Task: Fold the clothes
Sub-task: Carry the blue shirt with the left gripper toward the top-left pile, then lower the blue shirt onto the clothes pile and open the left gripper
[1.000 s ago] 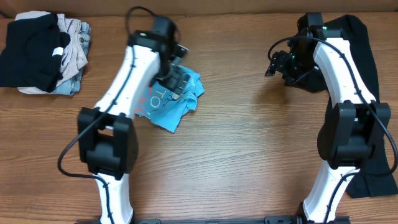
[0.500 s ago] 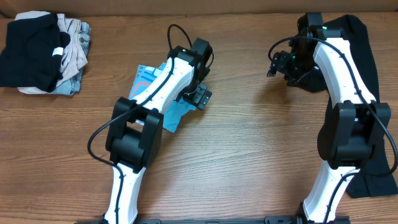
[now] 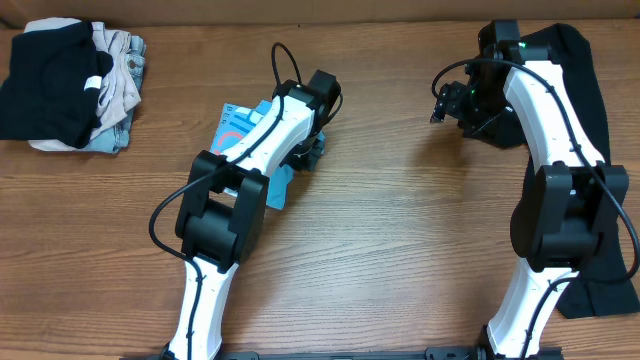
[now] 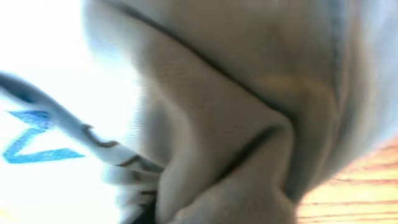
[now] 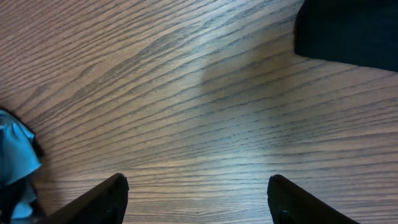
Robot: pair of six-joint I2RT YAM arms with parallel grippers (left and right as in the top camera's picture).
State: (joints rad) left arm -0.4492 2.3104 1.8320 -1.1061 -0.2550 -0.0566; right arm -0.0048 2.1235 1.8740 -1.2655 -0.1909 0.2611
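Note:
The light blue T-shirt lies crumpled left of the table's middle, mostly under my left arm. My left gripper is down on the shirt's right edge, its jaws drawn together on the fabric. The left wrist view is filled by blurred, bunched cloth and the shirt's printed front, washed out by glare; the fingers are hidden. My right gripper hangs open over bare wood at the back right, nothing between its fingers. A black shirt lies under the right arm, along the right edge.
A stack of folded garments, black, beige and denim, sits at the back left corner. In the right wrist view a corner of the black shirt shows at top right and a bit of the blue T-shirt at far left.
My left arm came down on the T-shirt's right edge, and its jaws closed from wide open. The shirt stayed about where it was. The right arm stayed still.

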